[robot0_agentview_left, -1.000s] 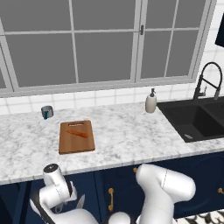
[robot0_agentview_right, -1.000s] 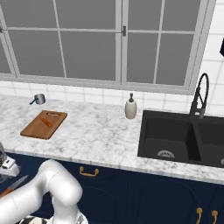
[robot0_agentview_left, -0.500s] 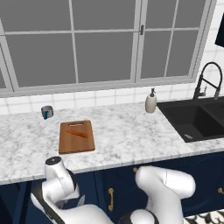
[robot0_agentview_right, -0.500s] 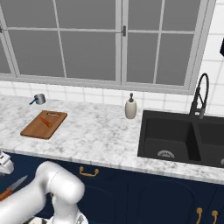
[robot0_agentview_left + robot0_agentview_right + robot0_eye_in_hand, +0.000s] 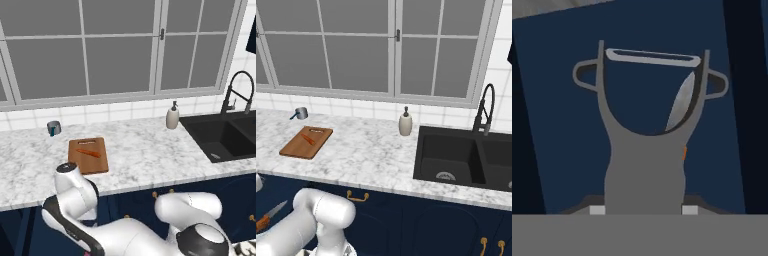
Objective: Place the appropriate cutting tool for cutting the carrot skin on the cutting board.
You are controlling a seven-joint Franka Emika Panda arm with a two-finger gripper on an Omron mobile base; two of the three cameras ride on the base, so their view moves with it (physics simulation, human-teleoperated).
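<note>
- Since the earlier frames the arm's elbow rises higher in the left base view, now overlapping the front edge of the surface [image 5: 150,165]; board, carrot and the rest of the surface items stay put, camera unchanged.
- Knife [image 5: 270,215] sits lower-left in the right base view, below surface level, against the dark cabinet fronts; it has not moved since 0.5 s ago.
- Claw [image 5: 643,210] is clamped on the peeler [image 5: 647,150]: the handle sits between the two fingertips [image 5: 597,210], with the yoke and blade pointing away from the camera.
- Peeler is off the board, held low in front of a navy cabinet panel; the knife's silver blade and a bit of orange handle show through and behind its yoke.
- Cutting board [image 5: 88,155] lies flat on the surface, slot handle toward the wall.
- Carrot [image 5: 88,153] lies on the board, roughly centred.
- Small metal cup [image 5: 53,128] is near the wall, behind the board; contents not visible.
- Soap dispenser [image 5: 172,117] stands just left of the black sink [image 5: 220,140]; the basin shows only a drain.
</note>
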